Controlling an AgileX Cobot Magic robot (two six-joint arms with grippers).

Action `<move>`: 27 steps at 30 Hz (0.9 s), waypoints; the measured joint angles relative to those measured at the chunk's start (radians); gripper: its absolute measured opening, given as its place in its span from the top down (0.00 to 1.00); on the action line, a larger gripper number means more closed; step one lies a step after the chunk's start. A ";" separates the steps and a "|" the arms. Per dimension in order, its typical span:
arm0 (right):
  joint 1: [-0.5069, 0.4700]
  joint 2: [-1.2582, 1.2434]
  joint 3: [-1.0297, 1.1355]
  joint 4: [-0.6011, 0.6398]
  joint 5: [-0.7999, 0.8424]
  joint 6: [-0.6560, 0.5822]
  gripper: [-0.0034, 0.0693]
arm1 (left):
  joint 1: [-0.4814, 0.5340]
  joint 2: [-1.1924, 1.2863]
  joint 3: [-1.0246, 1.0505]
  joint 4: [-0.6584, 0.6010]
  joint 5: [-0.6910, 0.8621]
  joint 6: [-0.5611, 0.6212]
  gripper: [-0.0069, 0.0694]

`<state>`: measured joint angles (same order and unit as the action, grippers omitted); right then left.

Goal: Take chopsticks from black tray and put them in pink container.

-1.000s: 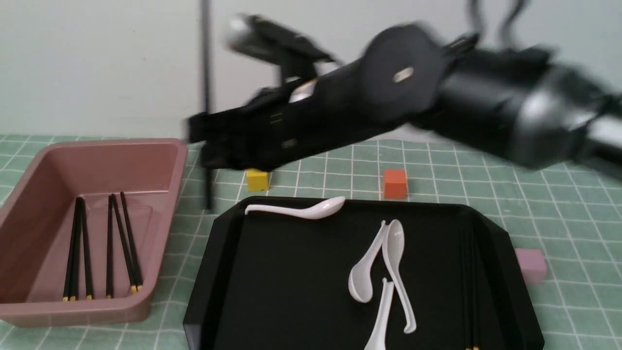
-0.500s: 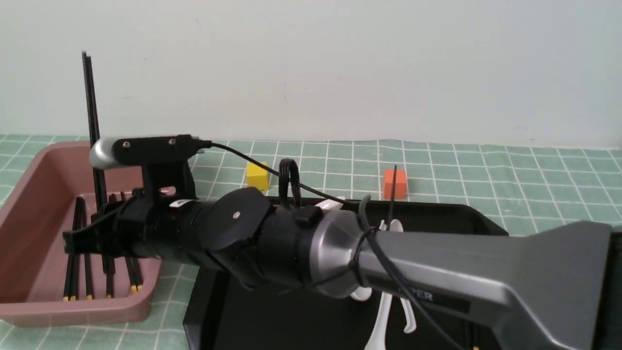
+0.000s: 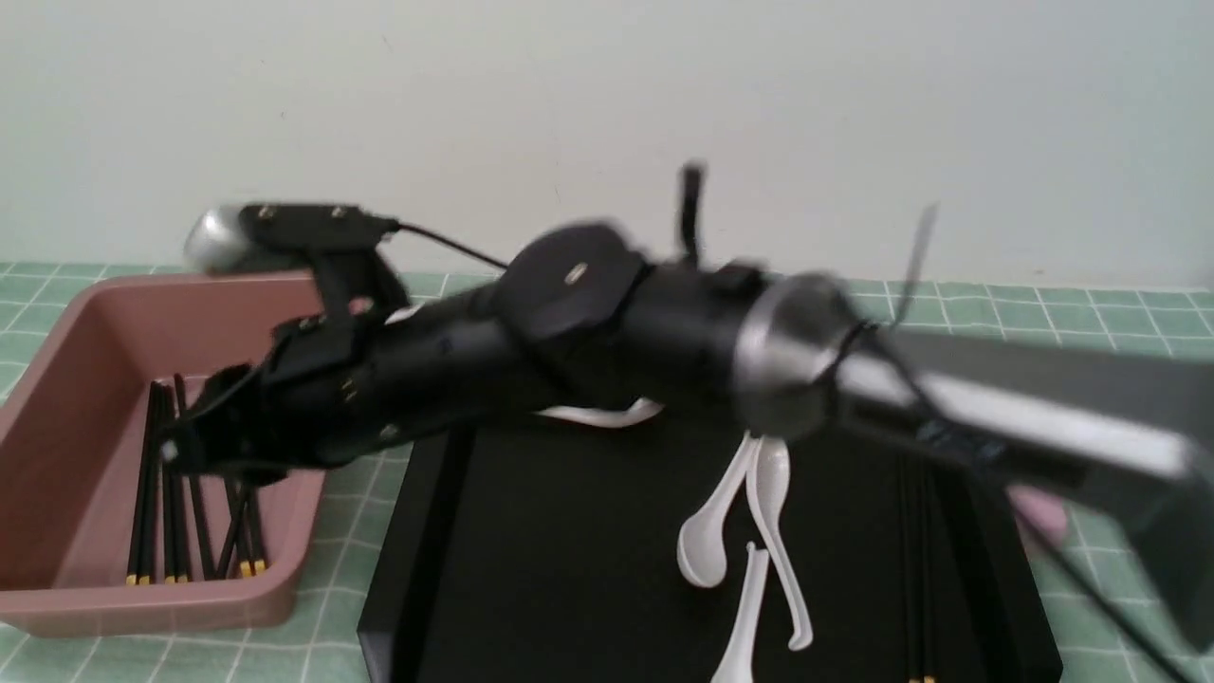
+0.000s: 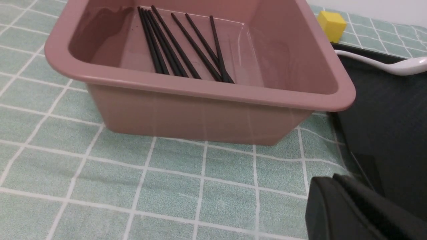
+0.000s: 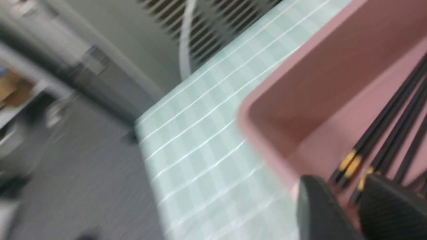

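Observation:
The pink container [image 3: 142,607] stands at the left with several black chopsticks [image 3: 161,503] lying in it, gold tips toward the front. My right gripper [image 3: 204,441] hovers over its near right part, open and holding nothing. In the right wrist view the gripper [image 5: 347,200] shows a gap, with the chopsticks [image 5: 393,123] and the container [image 5: 267,140] beyond it. Two more chopsticks [image 3: 915,560] lie faintly along the right side of the black tray [image 3: 531,569]. My left gripper [image 4: 330,181] is shut and empty near the container [image 4: 200,90], which holds chopsticks [image 4: 173,50].
White soup spoons [image 3: 759,512] lie in the tray's middle, and another spoon [image 4: 383,63] lies along its far rim. A yellow cube [image 4: 331,21] sits behind the tray. A pale pink cube [image 3: 1043,507] shows blurred at the tray's right, under my right arm.
The two chopsticks held upright over the container now lie inside it. My right gripper has opened, and the arm has lowered a little and is blurred with motion.

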<state>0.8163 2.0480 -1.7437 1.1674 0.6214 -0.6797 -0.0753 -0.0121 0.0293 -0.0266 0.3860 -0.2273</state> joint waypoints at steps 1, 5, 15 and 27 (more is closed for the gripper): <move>-0.021 -0.022 0.000 -0.054 0.078 0.056 0.78 | 0.000 0.000 0.000 0.000 0.000 0.000 0.88; -0.111 -0.121 0.000 -0.247 0.328 0.228 0.94 | 0.000 0.000 0.000 0.000 0.000 0.000 0.88; -0.200 -0.449 0.063 -0.741 0.611 0.541 0.97 | 0.000 0.000 0.000 0.000 0.000 0.000 0.88; -0.200 -1.100 0.596 -0.871 0.404 0.563 0.96 | 0.000 0.000 0.000 0.000 0.000 0.000 0.88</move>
<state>0.6159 0.9479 -1.1473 0.2969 1.0253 -0.1171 -0.0753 -0.0121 0.0293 -0.0266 0.3860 -0.2273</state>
